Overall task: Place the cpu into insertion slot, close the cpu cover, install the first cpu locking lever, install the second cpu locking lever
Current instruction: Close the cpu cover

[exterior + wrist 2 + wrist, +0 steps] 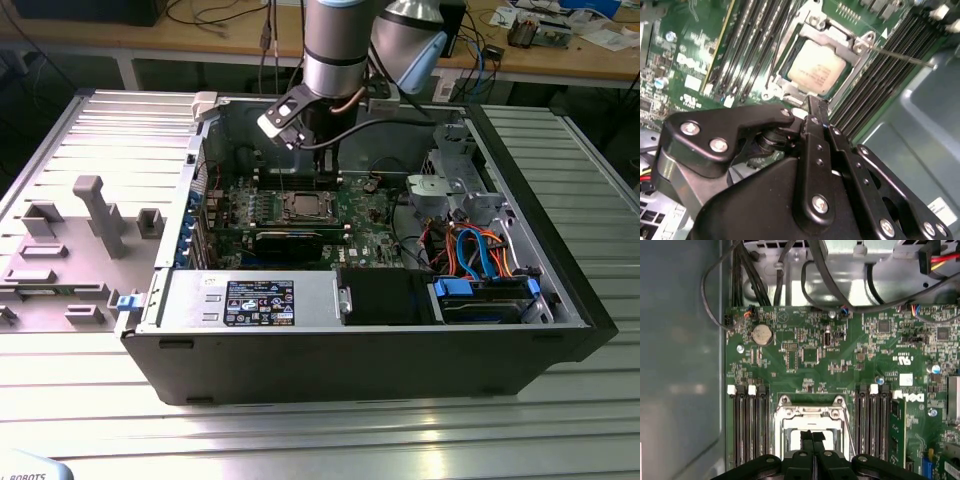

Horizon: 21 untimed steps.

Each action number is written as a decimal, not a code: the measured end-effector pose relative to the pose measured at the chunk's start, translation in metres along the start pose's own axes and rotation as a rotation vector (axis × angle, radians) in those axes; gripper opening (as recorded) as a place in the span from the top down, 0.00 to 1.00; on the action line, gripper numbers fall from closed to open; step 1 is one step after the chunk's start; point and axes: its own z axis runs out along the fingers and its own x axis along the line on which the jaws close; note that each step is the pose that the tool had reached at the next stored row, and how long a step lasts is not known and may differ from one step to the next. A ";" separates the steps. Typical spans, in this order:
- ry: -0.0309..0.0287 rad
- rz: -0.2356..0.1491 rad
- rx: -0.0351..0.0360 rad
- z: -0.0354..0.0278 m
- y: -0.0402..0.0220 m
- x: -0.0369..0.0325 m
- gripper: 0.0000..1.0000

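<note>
Wooden workbenches strewn with cables and small parts line the back of the room. In front of them a ribbed metal table carries an open computer case lying on its side.

The chip sits flat in the socket on the green board, its pale metal top facing up. The cover plate lies down over the socket and frames the chip through its cut-out. The gripper hangs just above the socket's edge, its two fingers pressed together with nothing between them. In the second wrist view the tips stand just short of the chip; whether they touch the cover plate I cannot tell.

A thin lever rod reaches from one corner of the socket out across the black memory slots, which flank the socket on two sides. A second rod runs close along one side of the socket. Farther from the socket on the board sits a round coin battery, and beyond it black cables curl against the case wall.

In the exterior view a long black card lies just in front of the socket, with a labelled grey box in front of that. To the exterior view's right of the socket is a drive bay with orange and blue cables. Well to the exterior view's left of the socket, outside the case, a grey tray of moulded blocks rests on the table.
</note>
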 end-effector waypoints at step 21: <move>0.0001 -0.014 0.0012 0.0319 -0.0430 -0.0046 0.89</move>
